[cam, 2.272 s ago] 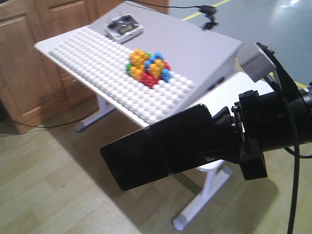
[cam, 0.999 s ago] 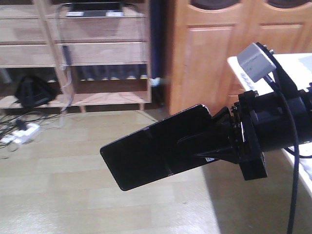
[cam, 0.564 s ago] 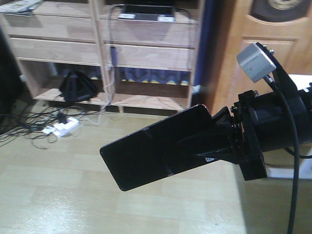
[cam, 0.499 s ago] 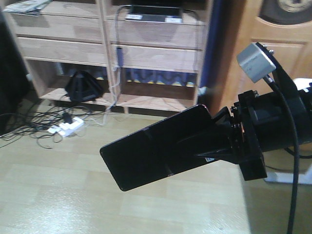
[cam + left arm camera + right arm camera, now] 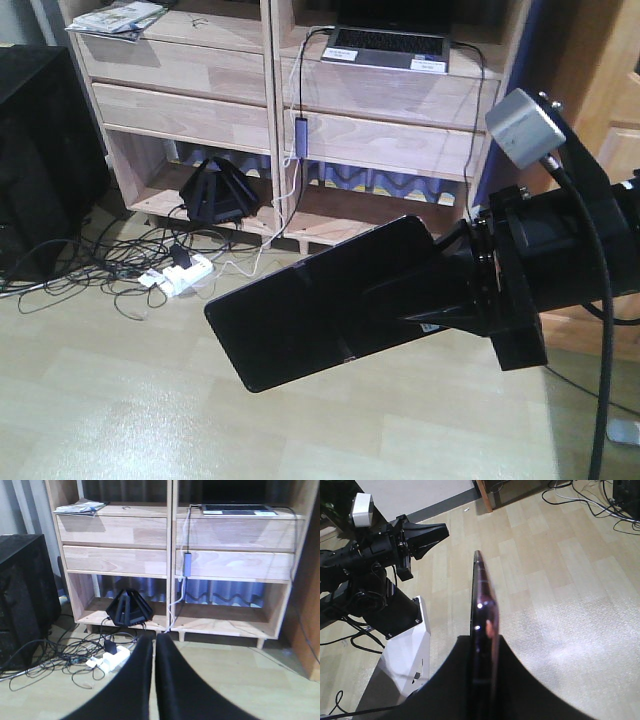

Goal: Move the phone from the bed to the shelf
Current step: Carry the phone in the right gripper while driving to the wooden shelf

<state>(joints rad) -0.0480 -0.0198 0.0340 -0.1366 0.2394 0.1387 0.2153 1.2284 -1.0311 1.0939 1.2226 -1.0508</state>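
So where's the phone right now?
In the front view, the phone is mid-air at centre, clamped between the right arm's fingers, above the floor and in front of the shelf.

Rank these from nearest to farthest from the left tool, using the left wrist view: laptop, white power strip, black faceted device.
1. White power strip, on the floor just left of the left tool.
2. Black faceted device, on the shelf's bottom board, left bay.
3. Laptop, on the top board, right bay.
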